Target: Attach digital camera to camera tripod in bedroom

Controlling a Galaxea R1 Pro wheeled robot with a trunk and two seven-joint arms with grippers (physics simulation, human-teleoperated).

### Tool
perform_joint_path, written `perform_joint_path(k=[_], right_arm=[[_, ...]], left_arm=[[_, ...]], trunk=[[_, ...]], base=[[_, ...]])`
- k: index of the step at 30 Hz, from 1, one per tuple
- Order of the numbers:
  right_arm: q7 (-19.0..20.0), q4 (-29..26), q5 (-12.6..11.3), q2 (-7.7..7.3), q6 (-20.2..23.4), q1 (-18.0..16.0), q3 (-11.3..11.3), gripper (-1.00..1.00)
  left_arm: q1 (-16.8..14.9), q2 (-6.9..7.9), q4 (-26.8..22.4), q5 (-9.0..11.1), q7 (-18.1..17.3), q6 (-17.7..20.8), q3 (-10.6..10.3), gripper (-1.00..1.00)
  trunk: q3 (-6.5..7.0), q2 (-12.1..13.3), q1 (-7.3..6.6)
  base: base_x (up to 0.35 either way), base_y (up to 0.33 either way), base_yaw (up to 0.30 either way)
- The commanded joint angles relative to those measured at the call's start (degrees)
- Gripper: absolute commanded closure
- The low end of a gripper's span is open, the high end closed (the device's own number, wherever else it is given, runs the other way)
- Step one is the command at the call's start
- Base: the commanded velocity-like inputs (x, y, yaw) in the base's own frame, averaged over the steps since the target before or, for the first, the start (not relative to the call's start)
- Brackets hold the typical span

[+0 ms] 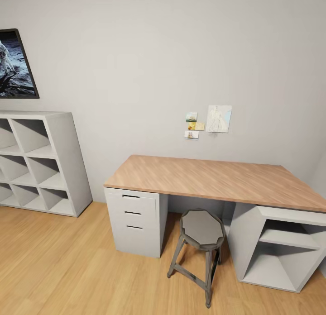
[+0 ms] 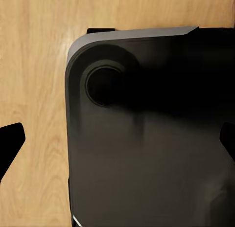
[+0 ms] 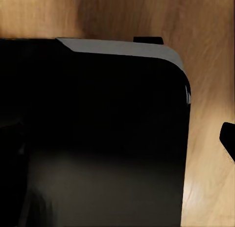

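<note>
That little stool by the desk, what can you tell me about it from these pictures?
The stool is dark grey all over, with a matte look; its material is hard to tell. Its seat is flat and many-sided, nearly round. Slanted legs splay outward beneath it, joined low down by crossbars. It stands upright on the light wood floor, partly tucked under the front edge of the wooden desk, between the white drawer unit and the open white shelf unit. Nothing lies on the seat.

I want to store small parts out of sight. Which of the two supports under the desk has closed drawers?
The left support, beside the stool: three closed drawer fronts with dark slot handles. The right support has open shelves.
</note>
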Motion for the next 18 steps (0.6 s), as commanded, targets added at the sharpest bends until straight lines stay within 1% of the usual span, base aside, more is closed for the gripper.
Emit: perform_joint_path(k=[1,2,3,6,7,9,16,18], right_arm=[[-0.05,-0.01,0.05,-0.02,-0.53,-0.03,0.0,-1.0],[-0.06,-0.03,0.05,-0.03,-7.36,-0.03,0.0,-1.0],[-0.09,-0.09,0.06,-0.04,-8.98,-0.03,-0.02,-1.0],[-0.21,-1.44,0.06,-0.05,-14.9,-0.03,-0.07,-1.0],[-0.23,-1.99,0.05,-0.05,-15.37,-0.03,-0.07,-1.0],[-0.26,-4.92,0.01,-0.05,-16.47,-0.03,-0.08,-1.0],[-0.23,-13.58,0.01,-0.05,-17.46,-0.03,-0.15,-1.0],[-0.22,-14.78,0.05,-0.05,-17.53,-0.03,-0.15,-1.0]], left_arm=[[0.03,0.01,-0.38,-0.07,0.0,-0.44,0.05,-1.0],[0.02,0.02,-0.78,-0.09,0.02,-10.96,0.04,-1.0],[0.01,0.04,-1.73,-0.11,0.05,-11.34,0.06,-1.0],[0.01,0.0,-6.81,0.01,0.16,-11.84,0.02,-1.0],[0.01,0.01,-7.33,0.01,0.16,-11.85,0.02,-1.0],[0.0,0.03,-9.13,0.01,0.09,-11.93,0.02,-1.0],[0.02,-0.01,-15.07,0.02,-0.06,-12.36,-0.15,-1.0],[0.01,-0.02,-16.43,0.02,-0.07,-13.0,-0.16,-1.0]], trunk=[[-0.05,-0.03,0.0],[-0.05,-0.03,0.0],[-0.05,-0.03,0.0],[-0.05,-0.03,0.0],[-0.05,-0.03,0.0],[-0.05,-0.03,0.0],[-0.05,-0.03,0.0],[-0.05,-0.03,0.0]], base=[[0.0,0.0,0.0],[0.0,0.0,0.0],[0.0,0.0,0.0],[0.0,0.0,0.0],[0.0,0.0,0.0],[0.0,0.0,0.0],[0.0,0.0,0.0],[0.0,0.0,0.0]])
